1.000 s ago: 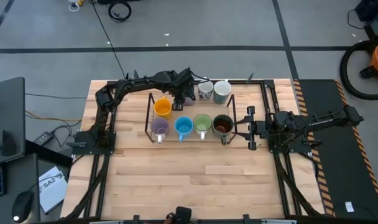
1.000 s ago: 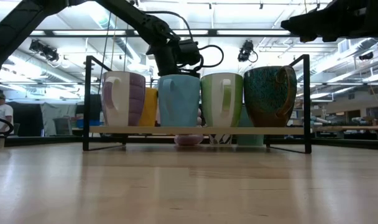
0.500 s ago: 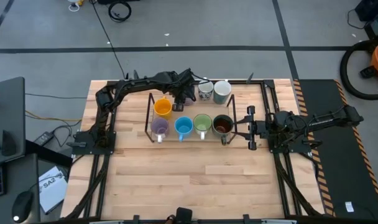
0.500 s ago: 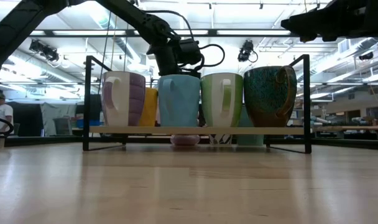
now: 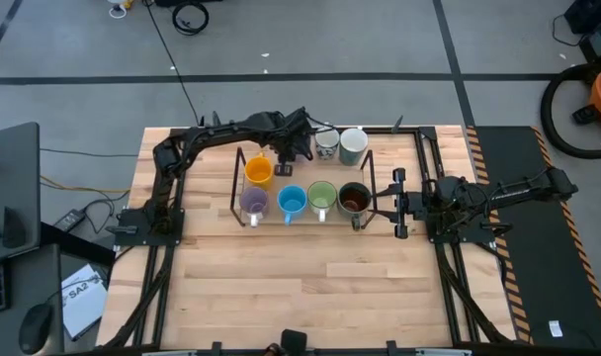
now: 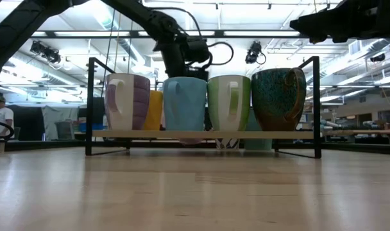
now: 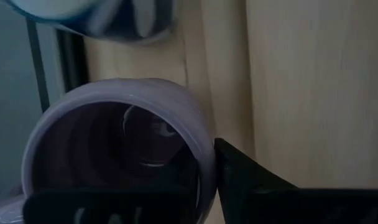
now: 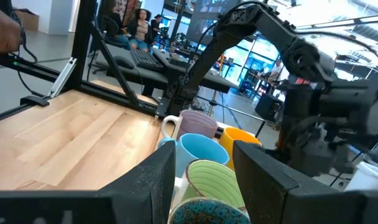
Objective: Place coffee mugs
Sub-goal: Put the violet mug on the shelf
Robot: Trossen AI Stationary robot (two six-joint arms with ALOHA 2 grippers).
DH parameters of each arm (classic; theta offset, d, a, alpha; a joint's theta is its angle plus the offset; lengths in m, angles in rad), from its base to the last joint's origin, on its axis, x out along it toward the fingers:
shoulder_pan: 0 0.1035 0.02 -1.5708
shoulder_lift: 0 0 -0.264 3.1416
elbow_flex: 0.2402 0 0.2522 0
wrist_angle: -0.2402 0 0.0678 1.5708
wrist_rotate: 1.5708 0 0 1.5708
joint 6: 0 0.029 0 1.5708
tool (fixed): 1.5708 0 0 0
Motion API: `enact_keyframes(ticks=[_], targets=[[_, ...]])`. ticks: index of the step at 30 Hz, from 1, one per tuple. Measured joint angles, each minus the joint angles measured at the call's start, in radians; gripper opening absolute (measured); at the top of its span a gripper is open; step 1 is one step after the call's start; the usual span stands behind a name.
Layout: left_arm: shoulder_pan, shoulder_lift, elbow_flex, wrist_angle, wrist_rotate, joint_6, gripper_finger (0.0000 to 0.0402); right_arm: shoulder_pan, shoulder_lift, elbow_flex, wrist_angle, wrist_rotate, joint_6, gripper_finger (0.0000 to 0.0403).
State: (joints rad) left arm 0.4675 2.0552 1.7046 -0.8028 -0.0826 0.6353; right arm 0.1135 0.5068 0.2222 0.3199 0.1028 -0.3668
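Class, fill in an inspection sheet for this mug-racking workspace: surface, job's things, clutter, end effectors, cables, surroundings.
Surface: wooden table, bare at the front.
Job's things: wire rack holds orange mug, lavender mug, blue mug, green mug, dark mug; patterned mug and pale mug stand behind it.
Clutter: nothing seen.
End effectors: left end effector pinches the rim of a second lavender mug; right end effector open, beside the rack.
Cables: black cable on the floor.
Surroundings: desk, vacuum, people in the background.
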Motion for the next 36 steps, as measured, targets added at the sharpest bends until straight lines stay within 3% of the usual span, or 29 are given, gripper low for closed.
enact_keyframes(ticks=[7,18,36], targets=[[0.000,0.000,0.134,-0.143,0.010,-0.047,0.0044,0.000,0.000,0.000,0.000,0.006,0.000,0.0166],[-0.030,-0.005,0.278,-0.359,0.169,-0.183,0.0042,0.000,0.000,0.000,0.000,0.008,0.000,0.0166],[-0.155,-0.005,0.284,-0.467,0.154,-0.310,0.0046,0.000,0.000,0.000,0.008,0.008,0.004,0.0166]])
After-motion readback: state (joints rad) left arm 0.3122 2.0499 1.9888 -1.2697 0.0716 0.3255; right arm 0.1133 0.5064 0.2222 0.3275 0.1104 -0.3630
